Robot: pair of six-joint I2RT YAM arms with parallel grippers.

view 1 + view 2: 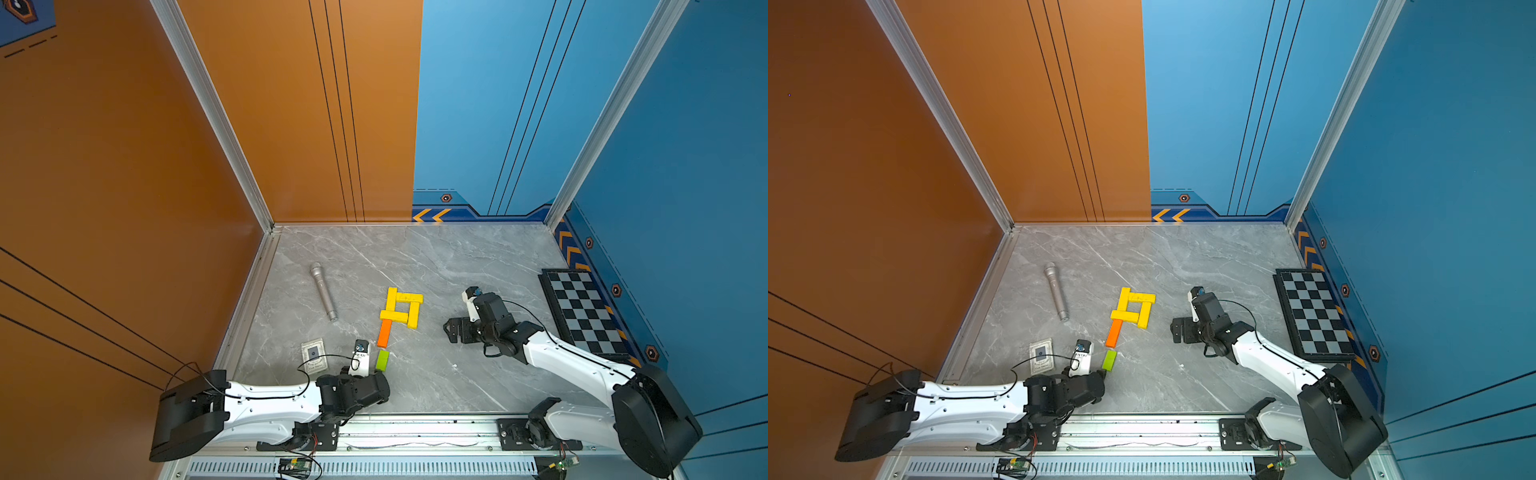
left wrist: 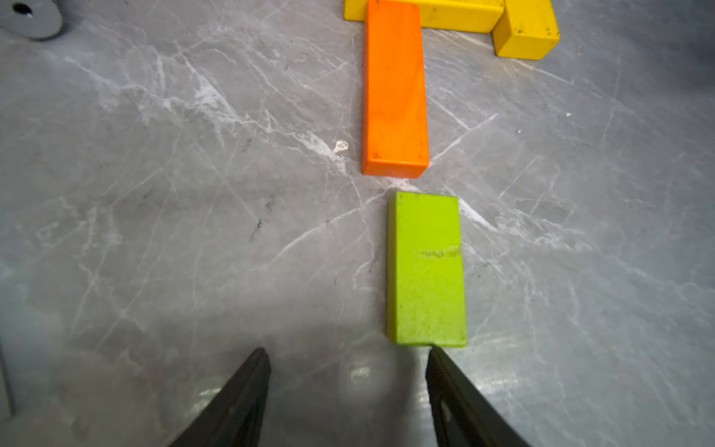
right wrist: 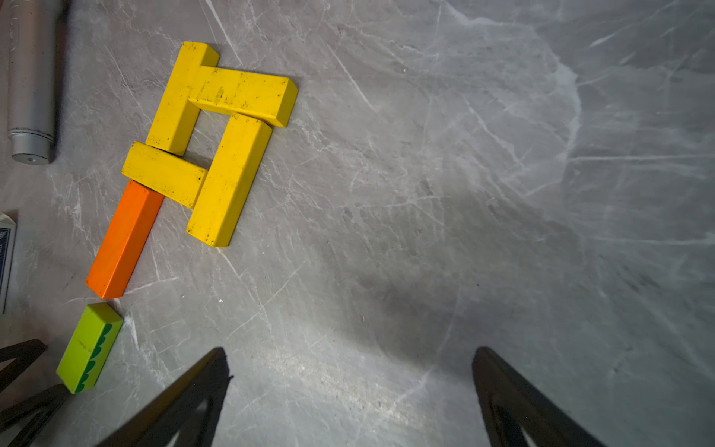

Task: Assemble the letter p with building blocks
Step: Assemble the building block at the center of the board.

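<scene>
A: Where is the green block (image 2: 425, 271)?
B: On the desk (image 2: 154, 193), a gap short of the orange block (image 2: 394, 89). The left pincer (image 2: 348, 350), open and empty, sits behind it, seemingly to nudge; the right pincer (image 3: 350, 350) gapes, empty.

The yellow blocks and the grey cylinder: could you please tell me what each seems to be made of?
Yellow blocks: probably painted wood; matte colour coat with dark scuffs and specks at the edges.
Grey cylinder: likely metal; satin silver finish, soft sheen, stepped end.
</scene>
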